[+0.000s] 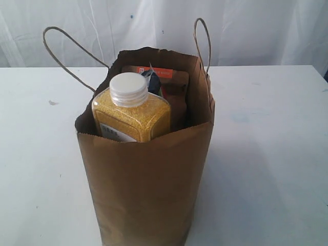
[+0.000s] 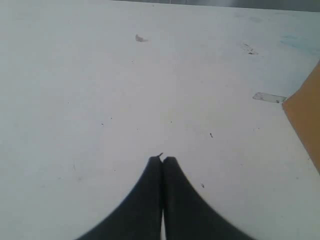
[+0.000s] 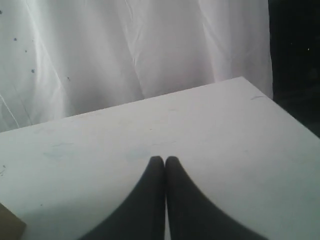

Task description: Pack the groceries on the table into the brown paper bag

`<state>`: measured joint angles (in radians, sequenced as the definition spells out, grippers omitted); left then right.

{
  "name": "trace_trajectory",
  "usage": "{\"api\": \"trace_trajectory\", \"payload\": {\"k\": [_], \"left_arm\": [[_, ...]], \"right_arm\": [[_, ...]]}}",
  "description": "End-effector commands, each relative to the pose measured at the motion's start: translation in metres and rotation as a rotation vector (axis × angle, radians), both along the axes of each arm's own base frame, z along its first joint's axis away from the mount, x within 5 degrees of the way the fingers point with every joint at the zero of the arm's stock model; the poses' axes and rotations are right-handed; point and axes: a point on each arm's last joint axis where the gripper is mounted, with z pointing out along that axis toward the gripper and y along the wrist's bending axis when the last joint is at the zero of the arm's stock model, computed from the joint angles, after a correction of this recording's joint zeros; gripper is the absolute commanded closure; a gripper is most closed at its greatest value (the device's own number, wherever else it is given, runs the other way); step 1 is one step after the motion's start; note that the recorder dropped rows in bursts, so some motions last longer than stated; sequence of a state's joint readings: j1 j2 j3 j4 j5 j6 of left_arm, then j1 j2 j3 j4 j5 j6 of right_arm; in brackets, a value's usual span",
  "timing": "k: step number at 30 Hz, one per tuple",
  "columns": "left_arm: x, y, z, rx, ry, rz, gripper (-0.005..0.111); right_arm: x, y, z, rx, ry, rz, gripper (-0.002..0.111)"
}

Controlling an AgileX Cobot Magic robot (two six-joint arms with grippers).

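Brown paper bag (image 1: 146, 189), mid-frame, is likely handling heavy, flimsy; grip cord handles (image 1: 84, 47); left gripper (image 2: 162, 159), right gripper (image 3: 164, 159) are sitting closed, empty.

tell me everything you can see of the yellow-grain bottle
The bottle looks like clear, squarish plastic, filled with yellow grains and closed with a ribbed white cap. It stands upright inside the bag, close to its near wall, lower part hidden. A pale label shows just above the rim. The pouch stands behind it.
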<state>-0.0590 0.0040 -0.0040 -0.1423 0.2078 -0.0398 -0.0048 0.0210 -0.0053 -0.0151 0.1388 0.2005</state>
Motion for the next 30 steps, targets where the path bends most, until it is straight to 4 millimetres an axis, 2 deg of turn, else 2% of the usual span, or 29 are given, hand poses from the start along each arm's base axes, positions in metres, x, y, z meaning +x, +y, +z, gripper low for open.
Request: {"api": "trace_trajectory", "payload": {"k": [1,8,30], "left_arm": [[-0.0002,-0.0002,-0.0011,-0.011,0.001,0.000,0.107],[-0.0002,-0.0002,-0.0011,-0.011,0.001,0.000,0.107],[-0.0002,-0.0002,-0.0011,-0.011,0.001,0.000,0.107]], "right_arm": [[-0.0015,-0.0011,-0.0016,-0.072,-0.003,-0.011,0.108],[-0.0021,-0.0044,-0.0057,-0.240,0.050,-0.046,0.108],[-0.0025,-0.0060,-0.0080,-0.221,0.078,-0.073,0.108]]}}
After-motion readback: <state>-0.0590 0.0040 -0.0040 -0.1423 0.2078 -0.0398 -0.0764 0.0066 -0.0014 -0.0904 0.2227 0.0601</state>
